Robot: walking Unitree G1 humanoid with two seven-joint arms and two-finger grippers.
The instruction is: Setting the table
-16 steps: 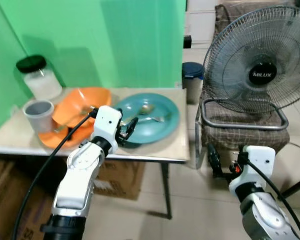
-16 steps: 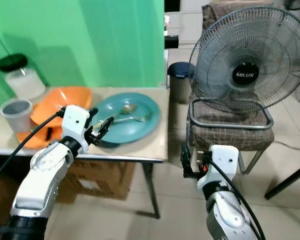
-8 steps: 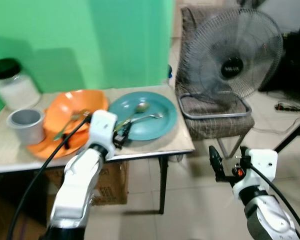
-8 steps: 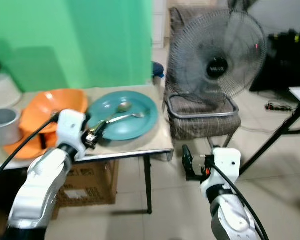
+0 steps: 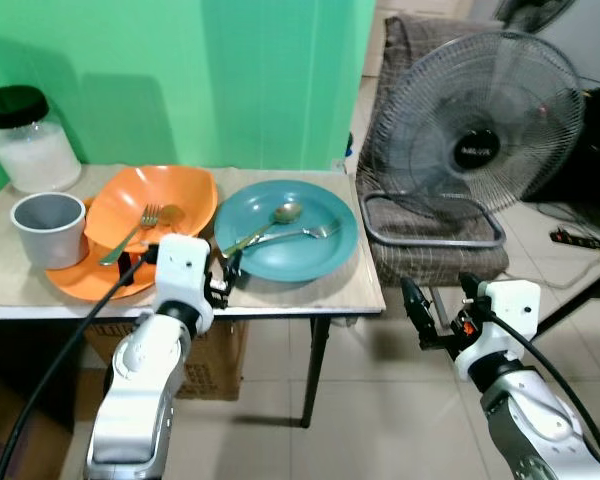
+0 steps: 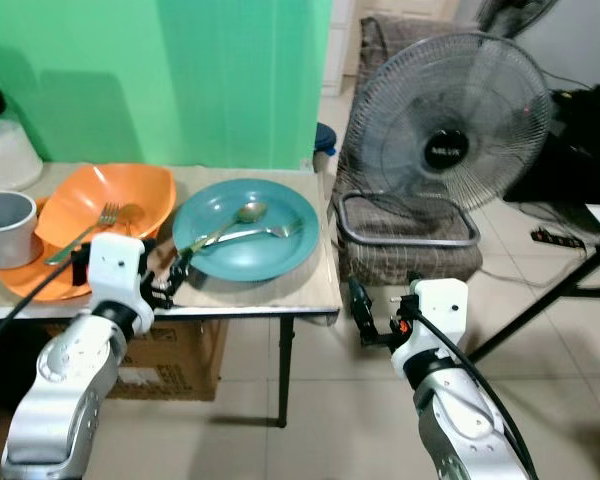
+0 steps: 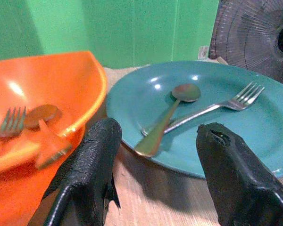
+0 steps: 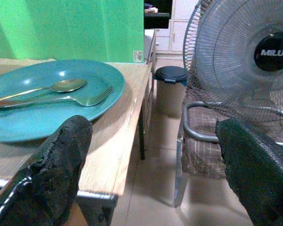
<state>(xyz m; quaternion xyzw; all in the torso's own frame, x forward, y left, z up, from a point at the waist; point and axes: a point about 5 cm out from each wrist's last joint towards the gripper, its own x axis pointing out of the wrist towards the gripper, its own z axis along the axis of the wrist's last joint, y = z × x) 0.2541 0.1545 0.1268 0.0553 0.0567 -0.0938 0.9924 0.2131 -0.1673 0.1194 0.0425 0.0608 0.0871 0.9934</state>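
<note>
A teal plate lies on the wooden table with a spoon and a fork on it. Left of it an orange bowl on an orange plate holds another fork and spoon. My left gripper hovers open at the table's front edge, just short of the teal plate's near rim, nothing between its fingers. My right gripper is open too, low beside the table's right end, empty.
A grey cup and a black-lidded jar stand at the table's left. A standing fan rests on a chair right of the table. A cardboard box sits under the table. Tiled floor lies in front.
The camera has shifted, so the whole scene moved in view. My left gripper sits slightly lower, by the table's front edge. The right gripper has shifted slightly beside the table.
</note>
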